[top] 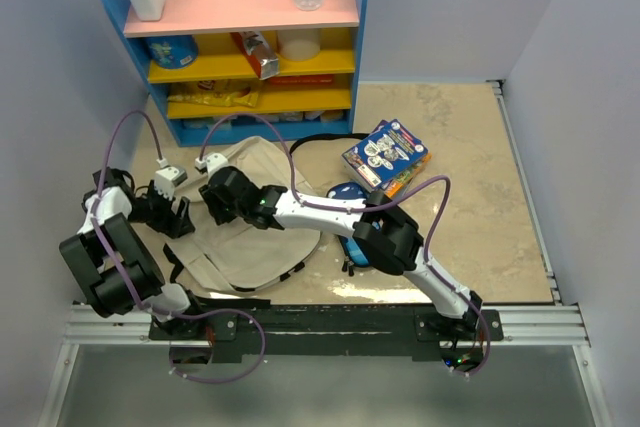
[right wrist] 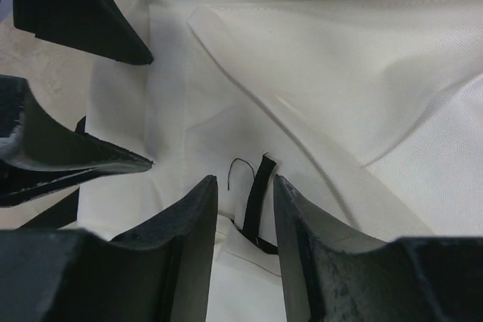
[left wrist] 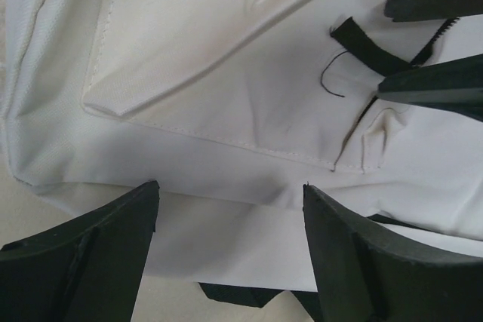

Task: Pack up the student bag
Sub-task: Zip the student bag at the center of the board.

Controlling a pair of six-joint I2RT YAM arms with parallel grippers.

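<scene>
Arms hide much of the student bag (top: 250, 247), flat on the table (top: 470, 207) at near left; left gripper (left wrist: 230, 188) hovers spread over its edge; right gripper (right wrist: 243, 182), narrowly parted, straddles a black pull tab (right wrist: 258, 186).

Left gripper (left wrist: 230, 188): jaws spread wide, gripping nothing, positioned over the student bag (left wrist: 226, 73). Cream front panel is creased, and a stitched pocket seam (left wrist: 211, 136) runs across it. Top right, a black pull tab (left wrist: 362, 44) with a loose thread (left wrist: 328, 81) lies between the right gripper (left wrist: 383, 51) fingers. Contact undetermined.
</scene>
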